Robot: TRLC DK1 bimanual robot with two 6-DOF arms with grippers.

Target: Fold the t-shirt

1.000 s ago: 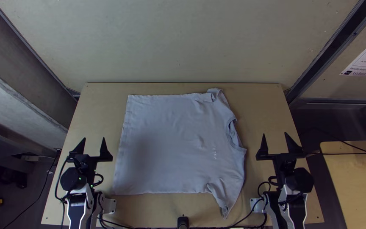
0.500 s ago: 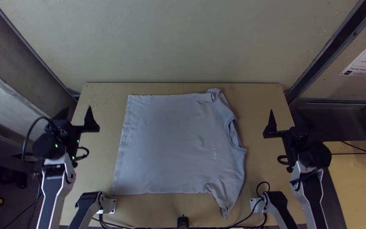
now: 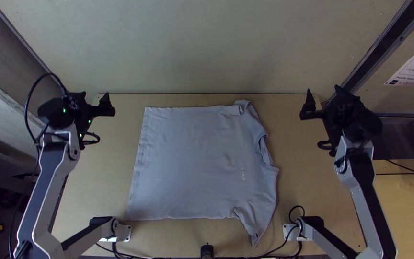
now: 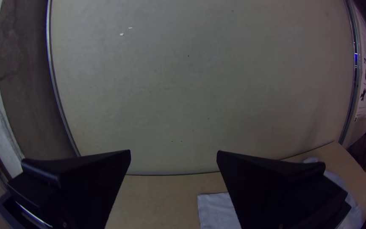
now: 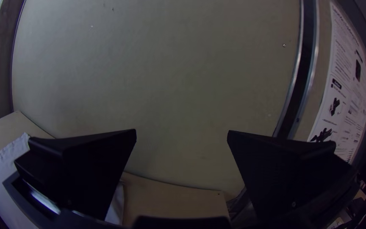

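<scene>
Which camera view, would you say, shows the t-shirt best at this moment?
The top view: it shows the whole t-shirt spread on the table. The left wrist view catches a corner and a strip past its own jaws; the right wrist view, two partial patches.

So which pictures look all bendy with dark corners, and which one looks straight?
Left wrist view: the table's far edge bends like a bow, with dark corners; right wrist view: the poster's side curves, corners dark again; top view: the table's edges look straight, with soft shading in the shirt's wrinkles.
</scene>
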